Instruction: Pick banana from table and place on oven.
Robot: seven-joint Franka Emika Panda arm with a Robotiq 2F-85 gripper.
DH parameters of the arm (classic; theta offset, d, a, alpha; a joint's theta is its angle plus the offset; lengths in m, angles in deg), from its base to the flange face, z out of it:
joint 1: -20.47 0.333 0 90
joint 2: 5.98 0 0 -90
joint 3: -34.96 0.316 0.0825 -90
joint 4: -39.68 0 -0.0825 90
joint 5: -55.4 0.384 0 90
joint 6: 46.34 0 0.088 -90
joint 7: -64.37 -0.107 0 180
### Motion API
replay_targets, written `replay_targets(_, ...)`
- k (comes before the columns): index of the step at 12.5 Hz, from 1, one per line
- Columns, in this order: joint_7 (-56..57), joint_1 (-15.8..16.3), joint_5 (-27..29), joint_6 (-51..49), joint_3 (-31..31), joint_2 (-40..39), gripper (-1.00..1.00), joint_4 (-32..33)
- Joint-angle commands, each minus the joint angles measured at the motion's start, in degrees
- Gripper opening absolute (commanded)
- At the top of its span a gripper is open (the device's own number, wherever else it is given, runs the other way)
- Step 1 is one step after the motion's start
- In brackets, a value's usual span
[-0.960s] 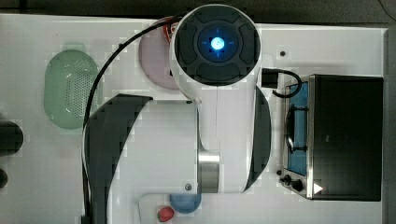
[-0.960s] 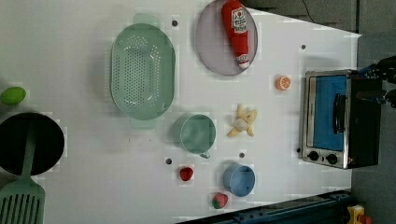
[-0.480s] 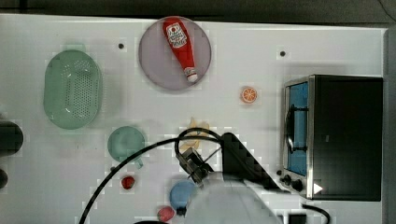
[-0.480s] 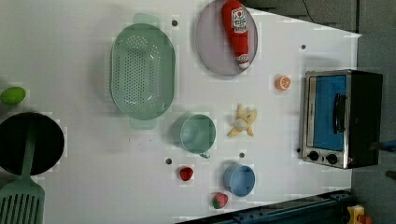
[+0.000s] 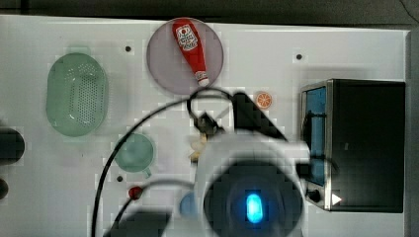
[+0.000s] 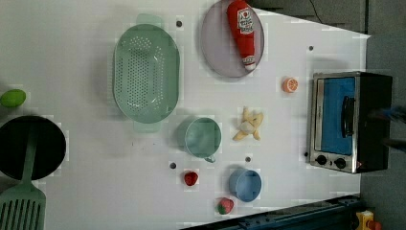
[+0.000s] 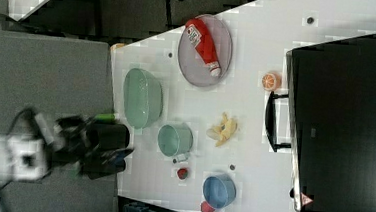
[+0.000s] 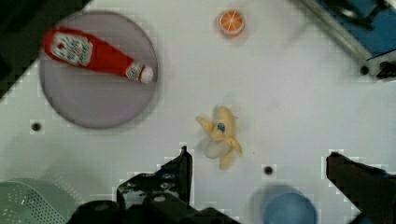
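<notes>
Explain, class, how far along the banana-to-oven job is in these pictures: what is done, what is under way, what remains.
Done: nothing yet; the banana lies on the table, apart from the oven.
Under way: in the wrist view the open gripper hangs above the banana, touching nothing.
Left: lowering, grasping, lifting, and setting the banana on the oven's bare black top.
</notes>
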Motion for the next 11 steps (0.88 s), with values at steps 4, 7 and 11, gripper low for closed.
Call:
replay_targets(4,1.12,-0.36,0.24,20.28,1.39,-14.72,1.0,12.23)
replay_targets(7,1.11,-0.24,0.24,32.38,1.46,-21.21,1.0,16.96)
replay_targets(11,1.03,0.46,0.24,40.57,1.75,-28.8,1.0,19.29)
